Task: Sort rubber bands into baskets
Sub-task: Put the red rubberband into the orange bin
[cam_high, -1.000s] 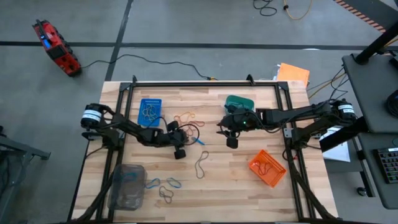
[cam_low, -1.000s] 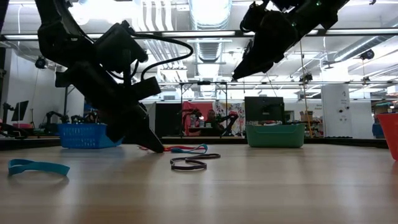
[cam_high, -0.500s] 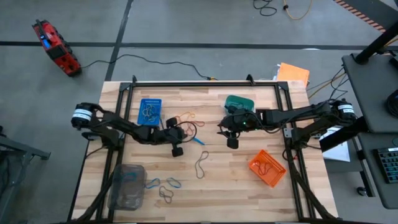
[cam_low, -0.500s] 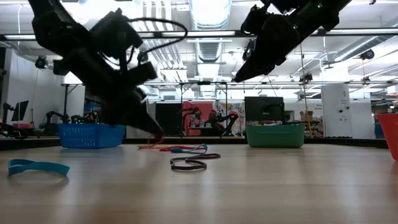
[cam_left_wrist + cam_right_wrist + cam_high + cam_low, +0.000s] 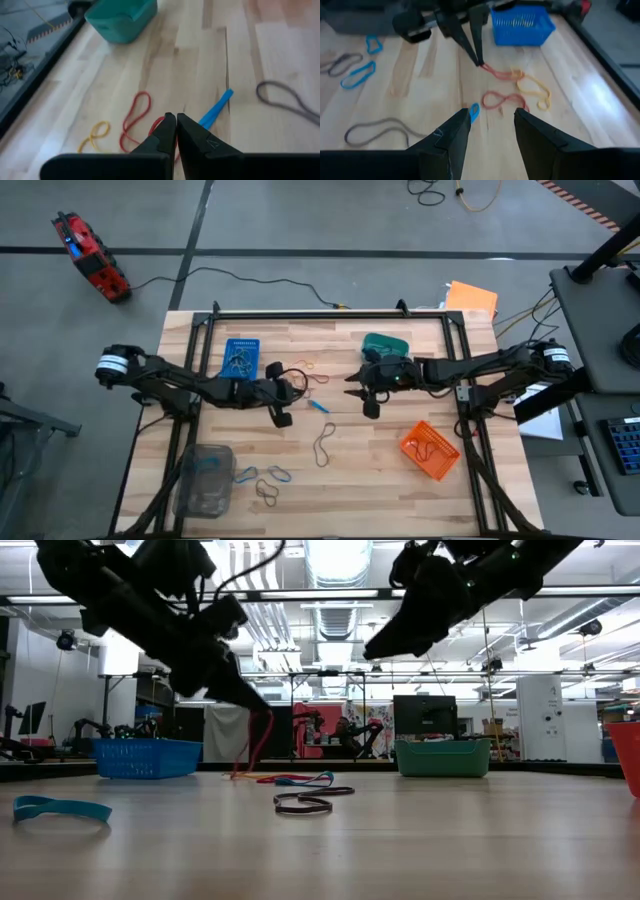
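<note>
My left claw (image 5: 255, 705) is clamped on a red rubber band (image 5: 250, 745), lifting it mid-desk; it's light, stretchy, limp. Right claw (image 5: 490, 117) hangs apart nearby.

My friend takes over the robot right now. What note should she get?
Left tool: shut on a thin red rubber band, lifted off the wooden table.
Right tool: open, empty, waiting beside the teal rounded basket.
Done: some bands lie in the blue perforated basket, orange mesh basket and clear grey basket.
Left: red, yellow, blue and dark bands are loose on the table.
</note>
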Robot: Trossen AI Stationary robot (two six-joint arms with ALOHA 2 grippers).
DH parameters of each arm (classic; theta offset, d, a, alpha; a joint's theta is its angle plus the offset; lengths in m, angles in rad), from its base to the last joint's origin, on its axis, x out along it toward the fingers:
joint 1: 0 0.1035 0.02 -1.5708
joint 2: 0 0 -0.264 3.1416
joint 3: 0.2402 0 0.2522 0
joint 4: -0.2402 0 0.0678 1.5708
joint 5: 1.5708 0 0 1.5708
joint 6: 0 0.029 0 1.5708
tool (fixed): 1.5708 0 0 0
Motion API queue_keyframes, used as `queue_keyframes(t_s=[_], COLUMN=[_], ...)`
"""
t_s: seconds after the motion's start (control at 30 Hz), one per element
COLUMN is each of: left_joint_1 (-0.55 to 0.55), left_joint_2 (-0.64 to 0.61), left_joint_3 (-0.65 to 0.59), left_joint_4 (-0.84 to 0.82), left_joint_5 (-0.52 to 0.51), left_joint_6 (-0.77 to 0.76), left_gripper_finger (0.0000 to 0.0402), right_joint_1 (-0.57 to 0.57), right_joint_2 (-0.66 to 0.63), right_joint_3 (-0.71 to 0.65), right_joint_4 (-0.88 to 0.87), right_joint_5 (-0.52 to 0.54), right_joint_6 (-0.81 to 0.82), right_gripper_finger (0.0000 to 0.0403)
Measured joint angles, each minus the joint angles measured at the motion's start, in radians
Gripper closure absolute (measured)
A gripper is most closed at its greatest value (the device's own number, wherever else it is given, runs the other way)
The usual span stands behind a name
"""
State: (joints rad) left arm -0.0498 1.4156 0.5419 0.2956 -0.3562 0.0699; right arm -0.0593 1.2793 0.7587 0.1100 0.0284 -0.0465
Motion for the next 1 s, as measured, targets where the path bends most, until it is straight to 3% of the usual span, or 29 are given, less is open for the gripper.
queue_keyframes(t_s=[0.23,0.6,1.0], left_joint_1=[0.000,-0.001,-0.001], left_joint_2=[-0.114,-0.235,-0.309], left_joint_3=[0.001,0.002,0.003], left_joint_4=[0.021,0.060,0.097], left_joint_5=[0.000,0.000,0.000], left_joint_6=[0.027,0.027,0.030], left_gripper_finger=[0.0401,0.0401,0.0401], right_joint_1=[0.000,0.001,0.000], right_joint_2=[0.000,0.007,0.209], right_joint_3=[-0.028,-0.031,0.004], right_joint_4=[0.156,0.168,0.421], right_joint_5=[0.000,0.028,0.025], right_joint_6=[0.005,-0.004,-0.019], right_gripper_finger=[0.0252,0.0249,0.0177])
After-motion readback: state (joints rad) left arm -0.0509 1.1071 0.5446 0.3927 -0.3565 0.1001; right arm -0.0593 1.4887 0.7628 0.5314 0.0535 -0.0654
